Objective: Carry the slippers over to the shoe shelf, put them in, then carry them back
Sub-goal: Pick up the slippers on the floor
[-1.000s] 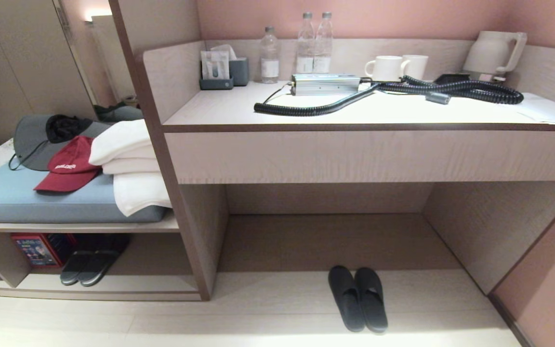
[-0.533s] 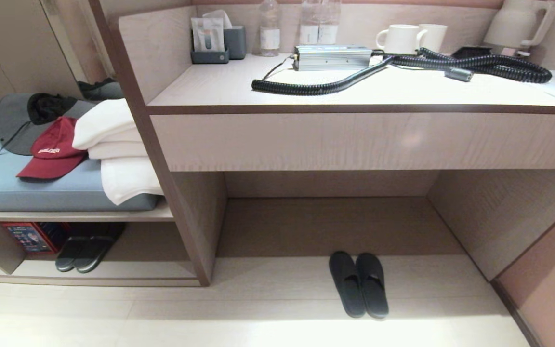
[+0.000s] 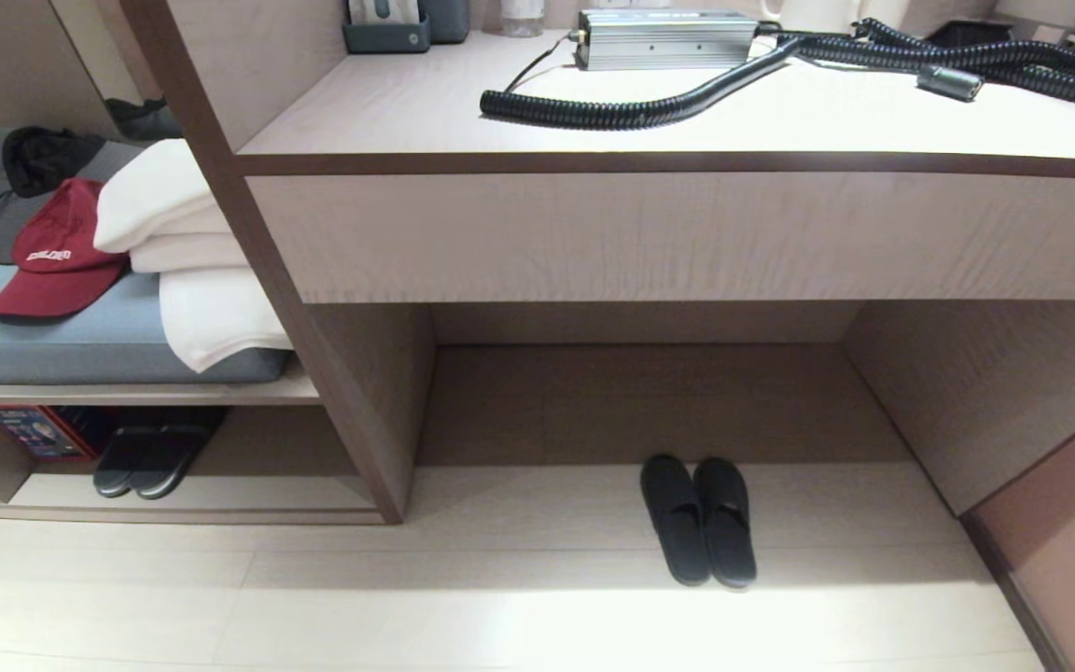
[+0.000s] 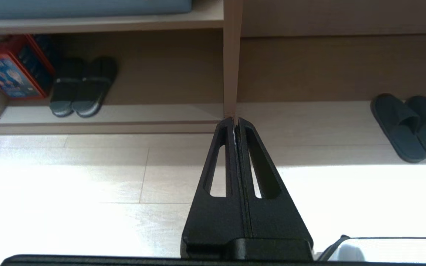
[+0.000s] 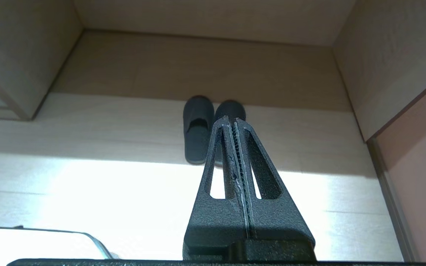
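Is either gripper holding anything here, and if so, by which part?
Nothing is held. The left gripper and right gripper are both shut on nothing, clear of the plain dark charcoal slippers lying on the pale floor.

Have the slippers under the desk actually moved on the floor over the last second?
No. The slippers keep their spot beside the desk's upright divider; the whole view shifted because the camera tilted down.

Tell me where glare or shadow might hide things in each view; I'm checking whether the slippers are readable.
Head view: the slippers lie at the shadow's edge under the desk counter, still distinct; the floor in front is brightly lit. Left wrist view: floor glare washes out behind the shut left hand; the shoe shelf interior is dim. Right wrist view: similar glare; the right hand overlaps one slipper.
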